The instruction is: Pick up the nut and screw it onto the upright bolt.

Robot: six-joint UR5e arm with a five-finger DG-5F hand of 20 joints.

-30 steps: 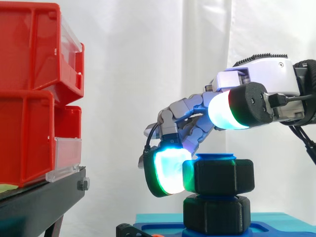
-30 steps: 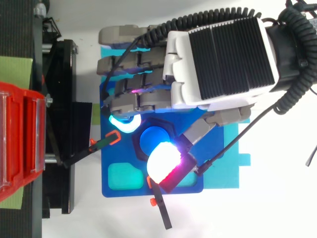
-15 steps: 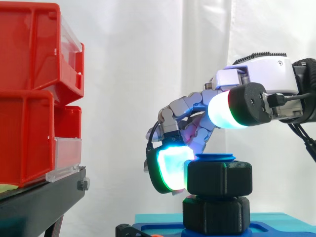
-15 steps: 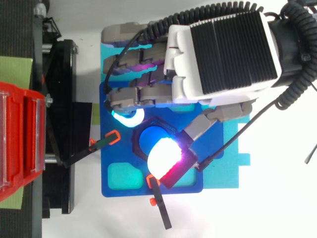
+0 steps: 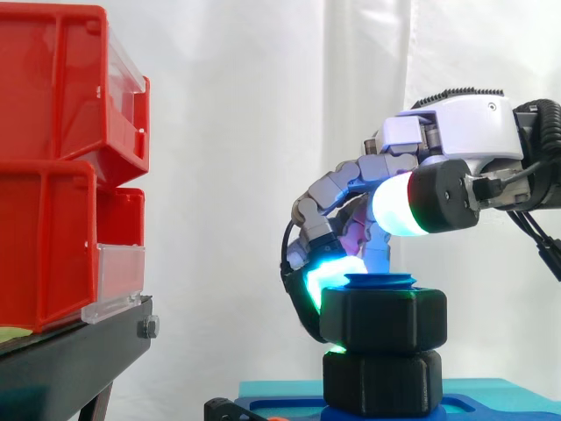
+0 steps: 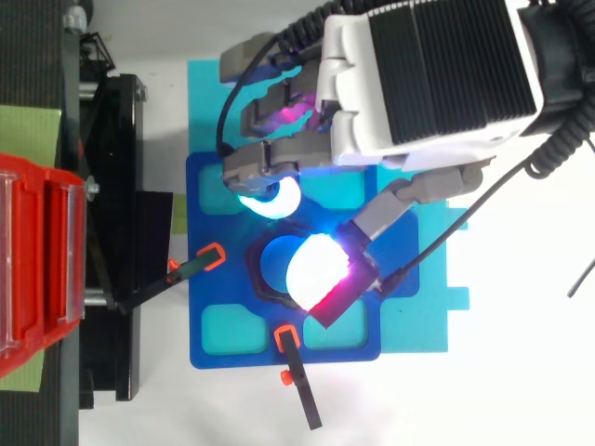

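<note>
A black nut (image 5: 383,320) sits on the upright blue bolt (image 5: 379,281), just above a second black nut (image 5: 381,381) at the bolt's foot. In the top view the bolt's top (image 6: 275,268) shows inside the nut's rim (image 6: 253,279). My hand (image 5: 456,132) reaches in from the right with curled fingers. One cyan fingertip (image 5: 331,272) presses the upper nut's far left side, also seen from above as the fingertip (image 6: 266,199). The thumb pad (image 6: 318,271) hangs over the bolt's top, higher than the nut.
The bolt stands on a blue base plate (image 6: 209,177) lying on a teal mat (image 6: 209,84). Two orange-and-black clamps (image 6: 197,266) (image 6: 294,372) hold the plate. Red bins (image 5: 61,175) on a black stand (image 5: 70,360) are to the left.
The hand has swung toward the top view's upper edge. Its cyan fingertip swept from the nut's left side to its far side. The upper nut sits slightly lower on the bolt.
</note>
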